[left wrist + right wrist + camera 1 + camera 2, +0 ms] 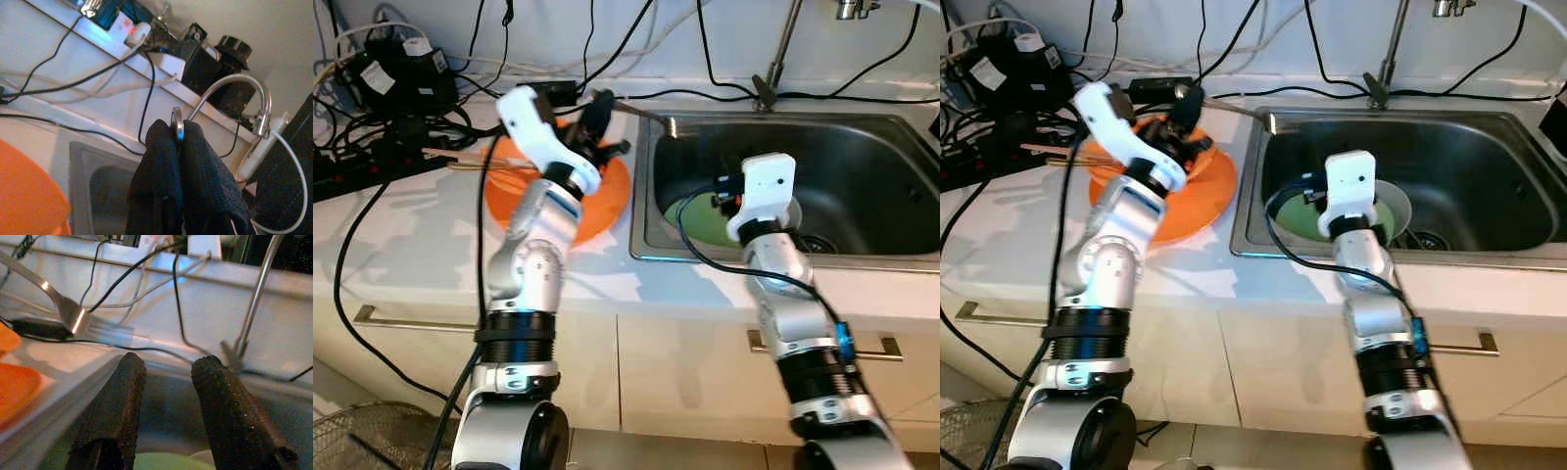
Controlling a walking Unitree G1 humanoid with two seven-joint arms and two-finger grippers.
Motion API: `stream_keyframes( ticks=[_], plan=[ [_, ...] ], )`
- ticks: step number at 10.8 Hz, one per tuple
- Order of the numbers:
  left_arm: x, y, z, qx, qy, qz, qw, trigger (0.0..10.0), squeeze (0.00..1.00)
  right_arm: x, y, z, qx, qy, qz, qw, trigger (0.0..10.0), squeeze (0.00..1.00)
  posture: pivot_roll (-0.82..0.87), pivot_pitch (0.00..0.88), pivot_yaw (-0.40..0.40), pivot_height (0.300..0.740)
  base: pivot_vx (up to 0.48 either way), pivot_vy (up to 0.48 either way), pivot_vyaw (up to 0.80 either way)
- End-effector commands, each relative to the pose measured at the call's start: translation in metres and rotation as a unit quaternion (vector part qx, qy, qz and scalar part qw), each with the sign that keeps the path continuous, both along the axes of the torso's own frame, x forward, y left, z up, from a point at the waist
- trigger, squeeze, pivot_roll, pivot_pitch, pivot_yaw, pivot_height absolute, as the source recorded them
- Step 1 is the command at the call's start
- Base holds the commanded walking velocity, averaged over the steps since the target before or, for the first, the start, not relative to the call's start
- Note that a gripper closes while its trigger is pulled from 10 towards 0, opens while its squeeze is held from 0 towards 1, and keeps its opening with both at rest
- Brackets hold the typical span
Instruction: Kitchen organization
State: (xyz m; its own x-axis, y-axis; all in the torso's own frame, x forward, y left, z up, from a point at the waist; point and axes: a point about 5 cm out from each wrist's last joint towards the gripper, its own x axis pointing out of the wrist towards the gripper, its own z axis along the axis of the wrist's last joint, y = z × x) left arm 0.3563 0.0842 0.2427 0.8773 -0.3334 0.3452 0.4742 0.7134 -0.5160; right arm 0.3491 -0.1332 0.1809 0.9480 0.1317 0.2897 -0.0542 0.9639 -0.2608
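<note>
My left gripper (598,116) is shut on the handle of a metal fork (646,117), held above the far edge of an orange plate (607,201) on the counter. The fork's tines (95,325) reach over the sink's left rim. In the left wrist view the handle end (177,123) sticks out between the closed fingers (159,161). My right gripper (166,367) stands open and empty over the left part of the steel sink (871,176), above a green plate (697,221) lying in the basin.
Chopsticks (470,163) lie across the orange dishes, their ends sticking out to the left. Power strips and tangled cables (391,88) crowd the back left. The faucet (781,49) rises behind the sink. Cabinet drawers with handles (411,321) are below the counter.
</note>
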Motion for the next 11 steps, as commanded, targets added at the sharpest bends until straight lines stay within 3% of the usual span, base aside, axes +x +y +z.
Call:
stream_keyframes(
  ticks=[1,5,8,11],
  plan=[
    [-0.001,-0.013,0.003,0.002,-0.011,-0.017,1.0,10.0,0.0,-0.002,0.006,-0.001,-0.04,-0.013,0.006,0.999,10.0,0.0,0.03,0.0,0.076,0.74,0.0,0.0,0.0],
    [-0.002,-0.023,-0.003,0.019,-0.011,-0.026,0.999,10.0,0.0,-0.007,0.018,-0.005,-0.141,-0.041,0.033,0.989,10.0,0.0,0.03,0.0,0.07,0.74,0.0,0.0,0.0],
    [-0.002,-0.026,-0.003,0.026,-0.011,-0.032,0.999,10.0,0.0,-0.01,0.021,-0.008,-0.151,-0.043,0.038,0.987,10.0,0.0,0.03,0.0,0.067,0.74,0.0,0.0,0.0],
    [-0.007,-0.038,-0.009,0.068,-0.009,-0.064,0.996,10.0,0.0,-0.01,0.026,-0.009,-0.148,-0.043,0.043,0.987,10.0,0.0,0.04,0.0,0.067,0.74,0.0,0.0,0.0]
  ],
)
